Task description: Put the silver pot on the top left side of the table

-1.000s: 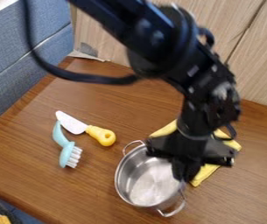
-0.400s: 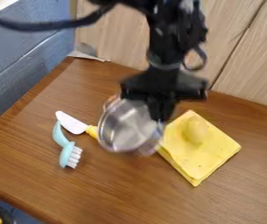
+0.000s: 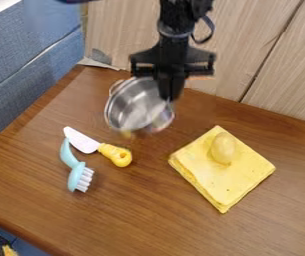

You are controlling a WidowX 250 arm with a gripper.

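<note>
Silver pot (image 3: 136, 106) is held tilted above the wooden table (image 3: 141, 215), toward 11 o'clock from view centre; its rim is pinched near 2 o'clock by the black gripper (image 3: 169, 96). Toy knife (image 3: 81, 140) and light-blue scrub brush (image 3: 76, 172) are noted toward 7 o'clock of pot; folded yellow cloth (image 3: 229, 183), topped by potato-shaped object (image 3: 223, 148), toward 4–5 o'clock.

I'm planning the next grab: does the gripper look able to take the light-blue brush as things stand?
Probably not: the gripper holds the silver pot and would likely need to set it down first. Nothing covers the light-blue brush, though the toy knife lies close by.
</note>
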